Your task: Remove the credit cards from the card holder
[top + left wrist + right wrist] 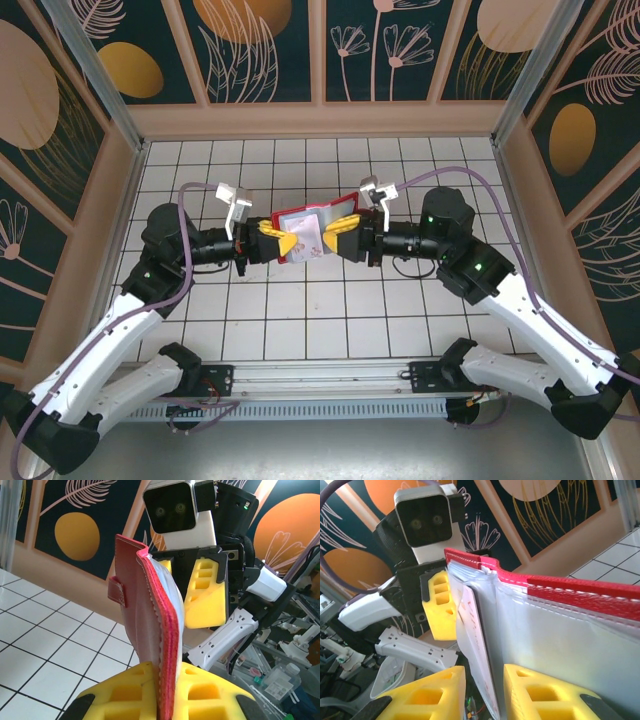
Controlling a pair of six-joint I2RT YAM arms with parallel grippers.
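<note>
While aloft — one card holder (312, 230), two grippers (285, 240) (340, 236)

The card holder (312, 228) is red with white stitching and greyish-clear inner pockets; the credit card (476, 645) is pale whitish-pink. The left gripper (287, 239) and right gripper (332, 236) have yellow fingers, on white-and-black arms (110, 340) with purple cables (450, 172). The table (300, 330) is white tile with dark grid lines. The walls (270, 70) are dark teal with orange discs and pale leaf outlines.

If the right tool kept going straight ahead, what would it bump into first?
The card holder: its pale card stands between the fingers of the right tool. Behind it, probably the left tool.
</note>
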